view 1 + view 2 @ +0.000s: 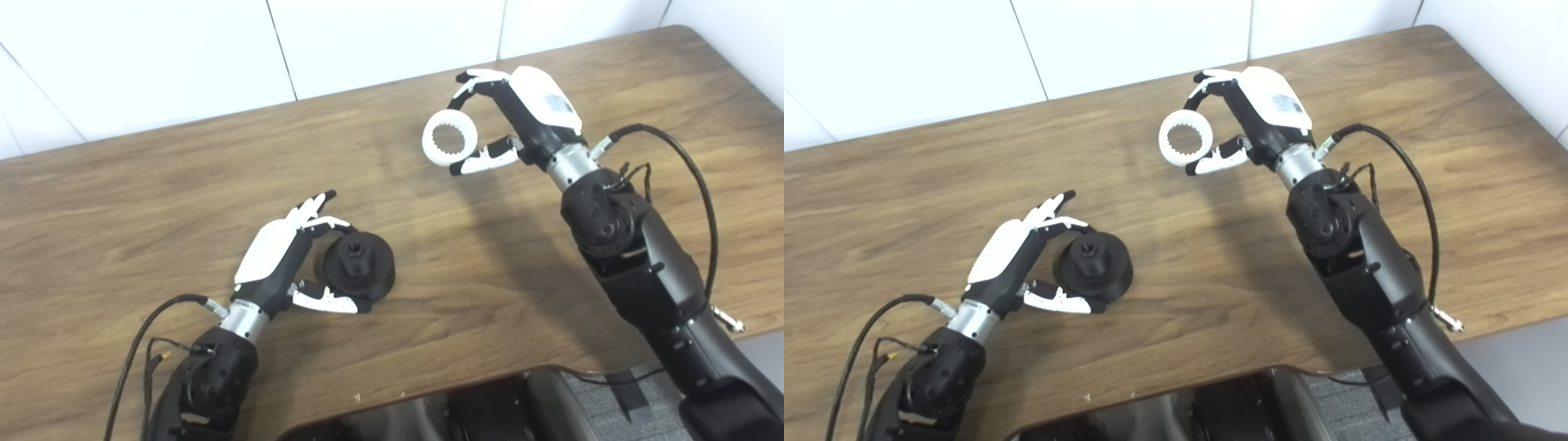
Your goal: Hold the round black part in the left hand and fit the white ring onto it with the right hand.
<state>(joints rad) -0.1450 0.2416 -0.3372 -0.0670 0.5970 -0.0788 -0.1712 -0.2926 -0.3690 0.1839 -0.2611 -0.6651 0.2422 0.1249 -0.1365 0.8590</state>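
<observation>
Lower left of centre, the left hand (278, 257) lies low on the surface (153, 202), its fingers (315, 208) curled over the far side of the round black part (360, 266) and its thumb along the near edge — cupping the part, though whether the grip is firm or only a loose wrap I cannot tell. The part sits on the wood, a squat disc with a raised hub and a socket at its centre. It looks like rigid moulded or printed plastic, probably light and not fragile; its matte rim should give decent purchase, and the outer wall is the sensible place to hold so the hub stays free.

Upper right of centre, the right hand (1255, 122) holds the white ring (1185, 139) raised above the surface, pinched by its rim between the fingers on top and the thumb below, the toothed bore facing the camera. The ring looks stiff and light; the smooth outer face may slip, and the inner teeth will likely need lining up with the hub. The two pieces are well apart.

The surface is a wood-grain top with a rounded cut-out at the bottom edge; white panelled walls run along the top of the frame.
</observation>
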